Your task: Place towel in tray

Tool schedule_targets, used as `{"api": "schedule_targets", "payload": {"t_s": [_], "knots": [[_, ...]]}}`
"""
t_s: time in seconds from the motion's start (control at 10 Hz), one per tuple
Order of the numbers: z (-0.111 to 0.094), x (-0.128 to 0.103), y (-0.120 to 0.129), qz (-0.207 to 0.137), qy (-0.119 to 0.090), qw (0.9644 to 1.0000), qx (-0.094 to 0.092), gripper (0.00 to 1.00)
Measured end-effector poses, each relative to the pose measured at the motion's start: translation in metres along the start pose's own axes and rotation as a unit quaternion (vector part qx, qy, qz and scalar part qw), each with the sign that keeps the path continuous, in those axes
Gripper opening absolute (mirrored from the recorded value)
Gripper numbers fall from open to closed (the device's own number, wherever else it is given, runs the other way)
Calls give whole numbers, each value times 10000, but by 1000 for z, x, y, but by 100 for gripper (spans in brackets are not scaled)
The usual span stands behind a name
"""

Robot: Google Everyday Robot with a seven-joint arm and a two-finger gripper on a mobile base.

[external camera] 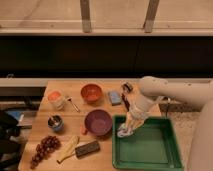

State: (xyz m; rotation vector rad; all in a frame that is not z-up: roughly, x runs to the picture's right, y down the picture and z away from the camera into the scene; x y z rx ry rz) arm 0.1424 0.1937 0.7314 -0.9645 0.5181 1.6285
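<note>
Now gripper [131,120] open, towel [125,130] let go, over tray [150,155] left rim

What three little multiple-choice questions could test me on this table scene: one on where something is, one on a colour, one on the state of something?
1. Where is the gripper?
A. Over the far-left part of the tray
B. Over the grapes
C. Beside the cup

2. What colour is the tray?
A. Purple
B. Green
C. Orange

3. What is the state of the towel?
A. Folded beside the orange bowl
B. Lying flat in the purple bowl
C. Let go by the gripper at the tray's left edge

Answers: 1 A, the arm ends above the tray's left rim. 2 B, the big square tray is green. 3 C, the pale cloth is loose under the open gripper, its lower end about at the tray's rim; whether it touches is unclear.
</note>
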Motion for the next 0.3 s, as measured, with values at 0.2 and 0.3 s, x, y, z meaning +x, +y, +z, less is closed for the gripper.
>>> {"api": "schedule_targets", "payload": {"t_s": [0.2, 0.3], "knots": [[-6, 2, -2, 68, -279, 9996, -69, 77], [-6, 2, 0, 52, -279, 9996, -70, 77]]}}
